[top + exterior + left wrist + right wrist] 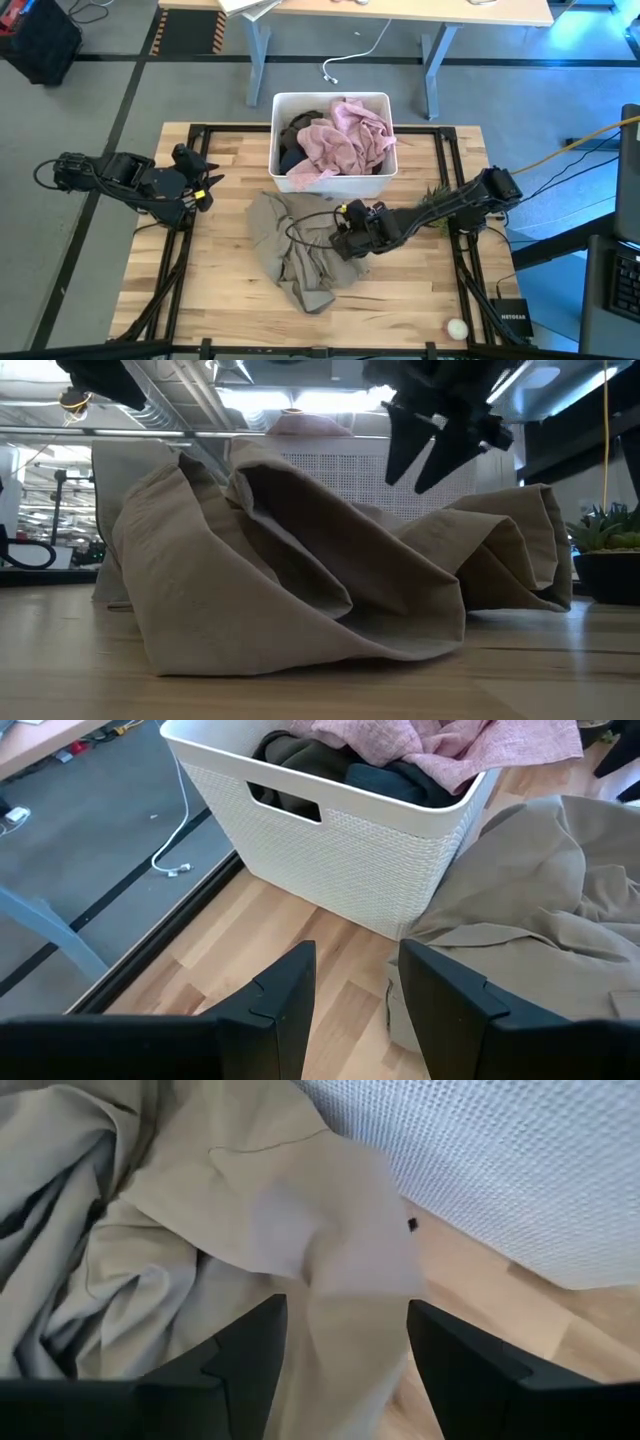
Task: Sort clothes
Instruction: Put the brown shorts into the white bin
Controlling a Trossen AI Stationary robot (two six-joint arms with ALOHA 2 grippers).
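Khaki-beige garment [300,250] lies crumpled under the right hand [345,238], fingers wide apart, holding nothing

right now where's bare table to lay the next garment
Bare wood lies left of the crumpled khaki-beige garment, toward the left tool, and along the table's near right edge. It is crowded at the far edge by the white woven-pattern plastic bin.
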